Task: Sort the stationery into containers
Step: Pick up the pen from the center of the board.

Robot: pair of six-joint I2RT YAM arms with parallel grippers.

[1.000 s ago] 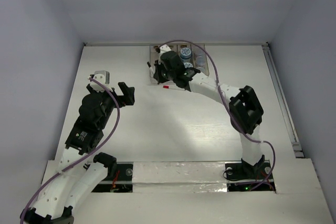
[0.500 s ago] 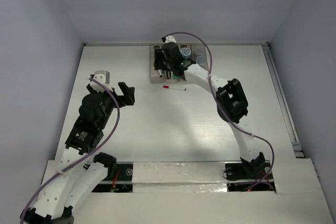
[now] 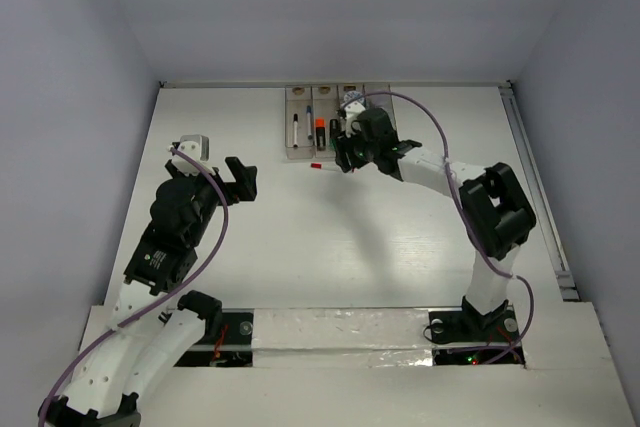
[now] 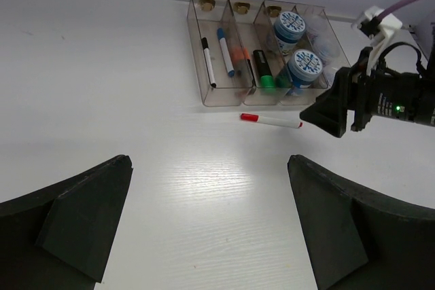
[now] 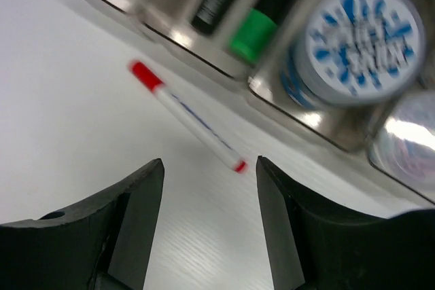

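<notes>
We see the red-capped pen lying flat on the table, just in front of the tray and outside it. Our right tool hovers beside the pen's uncapped end, fingers spread with nothing between them. Our left tool is likewise spread wide and empty, well back from the tray.

Right gripper gone from over left side of tray, now pulled back to right, low by tray front. Its elbow swung out to right too. Blue-cap pen, orange highlighter, green highlighter were hidden under arm, now show in tray
</notes>
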